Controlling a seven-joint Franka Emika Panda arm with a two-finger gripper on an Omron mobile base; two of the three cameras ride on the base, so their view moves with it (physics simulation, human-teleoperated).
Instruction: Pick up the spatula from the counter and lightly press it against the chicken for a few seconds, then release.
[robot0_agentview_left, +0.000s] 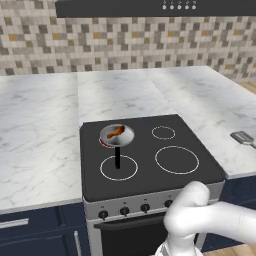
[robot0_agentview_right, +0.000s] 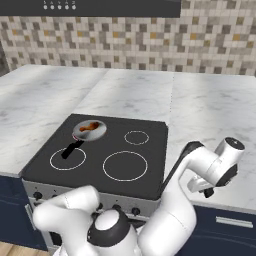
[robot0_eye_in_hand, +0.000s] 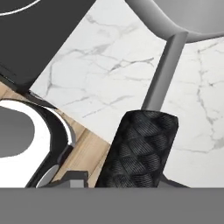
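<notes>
1. Spatula (robot0_eye_in_hand: 142, 148) first: you have its black textured handle rising from 6 o'clock in the hand view, and the grey shaft carries on toward 1 o'clock into the blade.
2. Your gripper (robot0_eye_in_hand: 124, 179) sits astride that handle, with one dark tip either side at the bottom edge. You cannot tell whether the tips are pinching it or only flanking it, because too little of them shows.
3. That spatula lies on the marble counter (robot0_eye_in_hand: 109, 65), on the 3 o'clock side of the stove (robot0_agentview_left: 150, 150). In the left base view its grey blade pokes in at the right edge.
4. In the right base view your arm stretches out to 3 o'clock, with the hand low over the counter just beside the stove's edge.
5. Your chicken (robot0_agentview_left: 115, 133) lies in the pan (robot0_agentview_left: 128, 136) on the stove's 10 o'clock burner. The pan handle points to 6 o'clock, well apart from the spatula.
</notes>
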